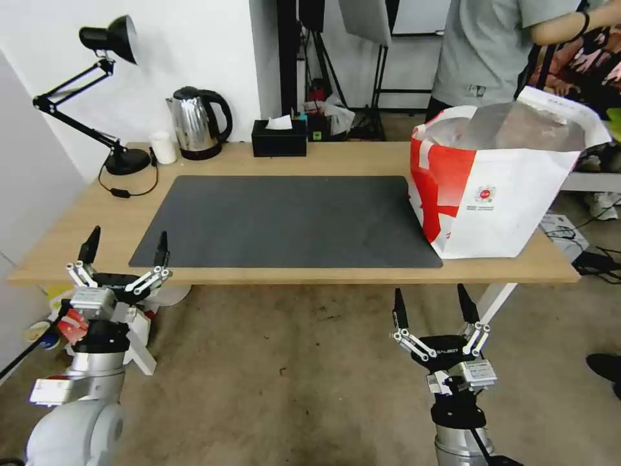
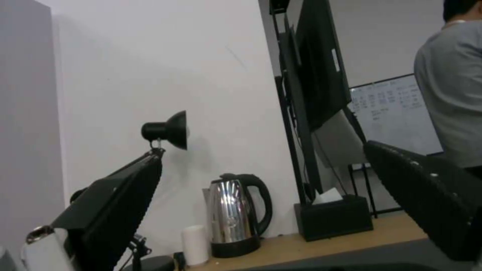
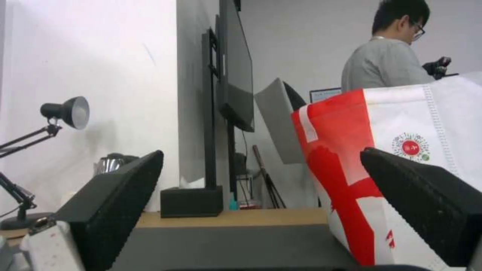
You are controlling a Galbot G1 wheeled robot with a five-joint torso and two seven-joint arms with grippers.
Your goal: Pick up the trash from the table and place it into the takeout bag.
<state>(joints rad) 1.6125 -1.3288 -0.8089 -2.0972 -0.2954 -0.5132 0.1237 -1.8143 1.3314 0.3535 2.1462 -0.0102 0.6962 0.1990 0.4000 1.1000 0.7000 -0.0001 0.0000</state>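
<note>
Both grippers are seen held low in front of the table's (image 1: 304,275) near edge, fingers spread wide and nothing gripped. The left gripper (image 1: 125,247) is parked right at the near left corner, tips pointed up and toward the wall; the right gripper (image 1: 431,306) is hung below the edge, over the floor. The takeout bag (image 1: 498,194) is found up and to the right of the right gripper, stood upright on the table's right end with its mouth facing up and its long side run roughly across the table; one bottom corner is laid over the dark grey mat (image 1: 284,220). The bag's foil lining can be made out, but whatever is inside is hidden by the walls, and its far right side is cut off in the right wrist view. Far beyond the left gripper, along the back edge, a steel kettle (image 1: 197,123), a black tissue box (image 1: 279,139) and a desk lamp (image 1: 107,90) are lined up.
</note>
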